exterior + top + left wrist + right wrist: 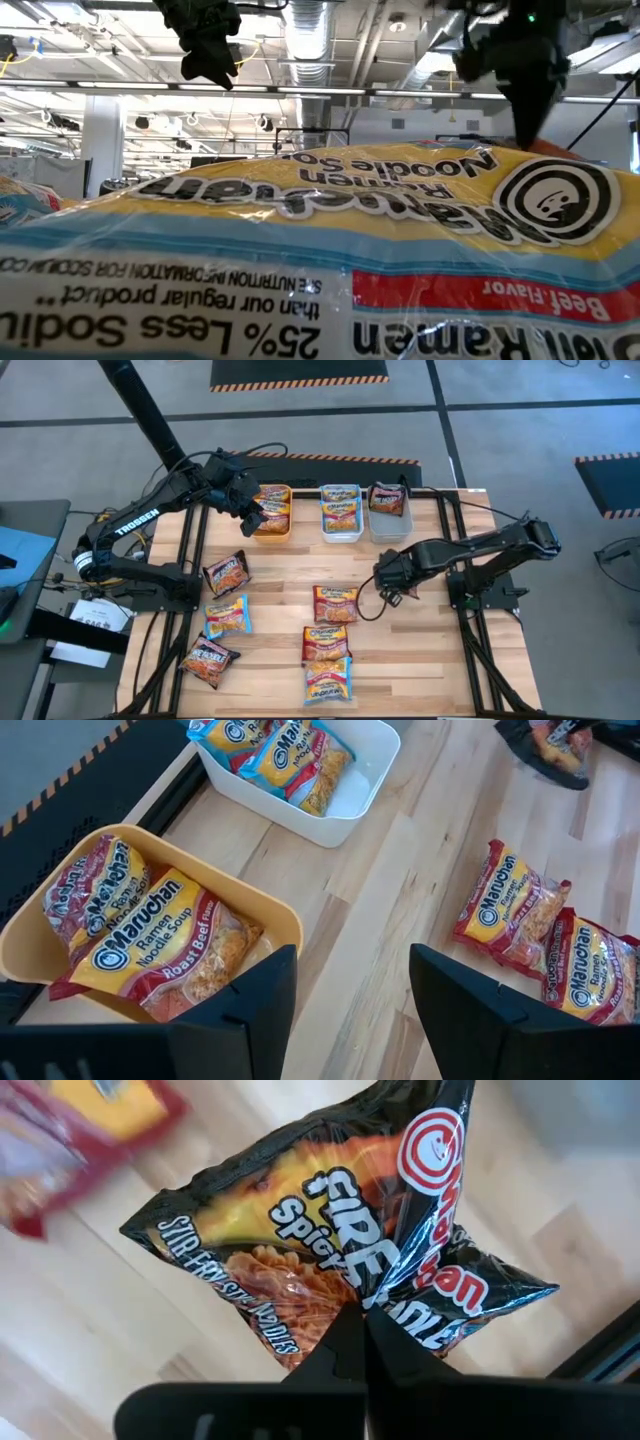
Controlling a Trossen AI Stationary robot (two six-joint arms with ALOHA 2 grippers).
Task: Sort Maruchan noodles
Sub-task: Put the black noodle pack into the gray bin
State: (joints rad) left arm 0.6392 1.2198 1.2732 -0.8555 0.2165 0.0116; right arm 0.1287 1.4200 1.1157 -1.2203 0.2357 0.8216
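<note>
My right gripper (365, 1320) is shut on a black Maruchan "Fire Spicy" packet (330, 1210) above the table's right middle (388, 582). My left gripper (350, 1020) hangs open over bare wood beside the orange bin (290, 925), which holds two red-yellow packets (150, 935). The white bin (341, 512) holds blue-pink packets. The grey bin (388, 525) holds a dark packet (387, 498). Several more packets lie flat on the table, among them a red-yellow one (335, 603) and a blue-pink one (228, 617). My right gripper pinches a puckered fold of the black packet's wrapper (385, 1285) between its two fingers, near the middle of the printed face. The fingers come from above, pointing down. The packet hangs below them, crumpled at the pinch and clear of the wood.
The three bins stand in a row at the table's far edge. Loose packets lie at left (226, 572), near left (208, 660) and near middle (328, 682); the last fills the low view (320, 250). Bare wood shows between the bins and the packets.
</note>
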